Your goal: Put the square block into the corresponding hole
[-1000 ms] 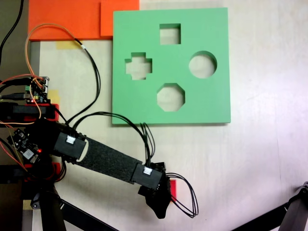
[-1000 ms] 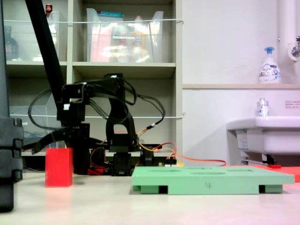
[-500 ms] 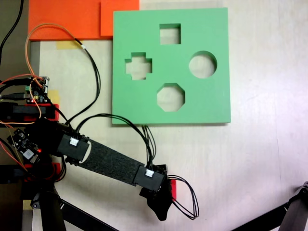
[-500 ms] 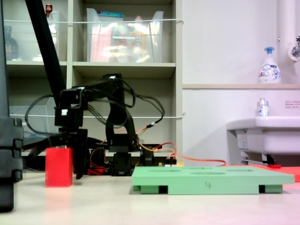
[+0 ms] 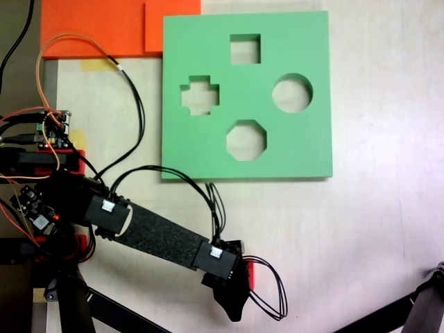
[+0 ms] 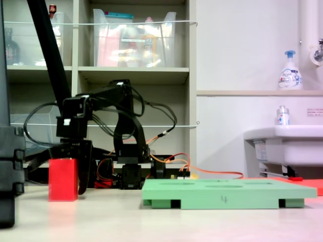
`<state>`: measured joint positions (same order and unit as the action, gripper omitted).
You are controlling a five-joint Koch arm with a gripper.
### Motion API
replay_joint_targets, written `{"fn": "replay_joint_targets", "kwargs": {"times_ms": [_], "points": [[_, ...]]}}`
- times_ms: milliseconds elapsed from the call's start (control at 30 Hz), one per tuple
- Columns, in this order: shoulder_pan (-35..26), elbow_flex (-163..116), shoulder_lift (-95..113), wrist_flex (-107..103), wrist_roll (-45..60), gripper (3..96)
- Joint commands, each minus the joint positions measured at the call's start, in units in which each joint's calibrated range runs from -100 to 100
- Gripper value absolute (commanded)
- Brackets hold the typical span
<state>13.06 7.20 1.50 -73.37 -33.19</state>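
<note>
- Standing upright on the bench [image 6: 202,224], the square block [image 6: 63,179] shows in the second exterior view as a bright red cube at the second exterior view's left, well apart from the green board [image 6: 227,193].
- In the first exterior view only a thin red strip of the block [image 5: 250,276] shows, at the right edge of the black wrist, near the bottom of the picture.
- The gripper [image 6: 59,174] hangs low over the block; its dark fingers [image 6: 84,171] reach down on both sides of the cube, one behind it at the second exterior view's right and one slanting out to the left. Whether they press on the block or stand spread around it cannot be told.
- The arm [image 5: 156,236] stretches from its base at the first exterior view's left down toward the lower middle, trailing black cables [image 5: 267,288].
- The corresponding hole [image 5: 245,48] is the square cutout near the board's top edge in the first exterior view, with nothing in it.
- A cross cutout [image 5: 200,95], a round cutout [image 5: 292,94] and an octagonal cutout [image 5: 246,140] lie below it.
- Orange foam sheets [image 5: 104,28] lie just beside the board's upper left corner.
</note>
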Motion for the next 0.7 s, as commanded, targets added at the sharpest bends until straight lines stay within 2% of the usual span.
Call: {"fn": "replay_joint_targets", "kwargs": {"times_ms": [33,167,333,433,567,700], "points": [[0.10,0.77,-0.11,1.49,0.39,77.4],[0.29,0.08,0.17,1.49,0.39,65.3],[0.83,-1.52,3.38,1.39,0.39,44.8],[0.98,-2.02,5.20,1.10,0.39,42.5],[1.42,-3.71,8.13,0.43,0.39,32.5],[2.10,-5.31,8.97,0.53,0.34,31.1]]}}
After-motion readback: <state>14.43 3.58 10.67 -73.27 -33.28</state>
